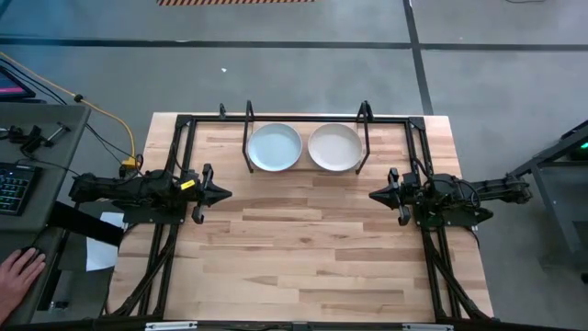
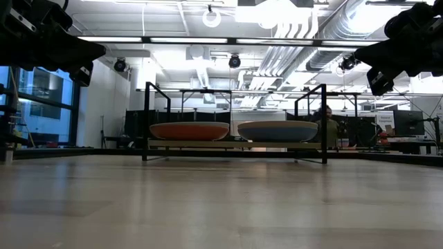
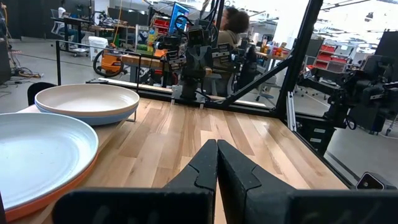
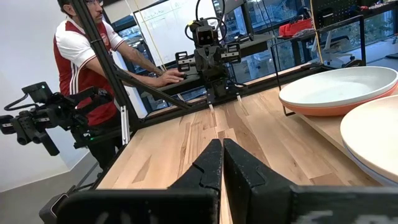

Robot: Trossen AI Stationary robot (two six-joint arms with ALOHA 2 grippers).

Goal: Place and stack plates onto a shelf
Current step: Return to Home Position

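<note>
The shelf (image 1: pixel 248 118) is a low black rod rack at the table's far edge, holding two stacks of plates. In the low view the red plate (image 2: pixel 189 131) rests on the shelf (image 2: pixel 235 144) at the left and the blue plate (image 2: pixel 277 131) at the right. From above, the pale green plate (image 1: pixel 275 147) lies on the red one and the cream-white plate (image 1: pixel 334 147) on the blue one. My left gripper (image 1: pixel 223 194) is shut, near the table's left edge. My right gripper (image 1: pixel 375 194) is shut, near the right edge. Both hover above the wood and hold nothing.
The larger black frame (image 1: pixel 184 124) edges the table's far and side borders. Bare wooden tabletop (image 1: pixel 303 248) lies between the arms and toward the near edge. A person's hand (image 1: pixel 18 271) rests beside a keyboard left of the table; the person (image 4: pixel 81 50) stands there.
</note>
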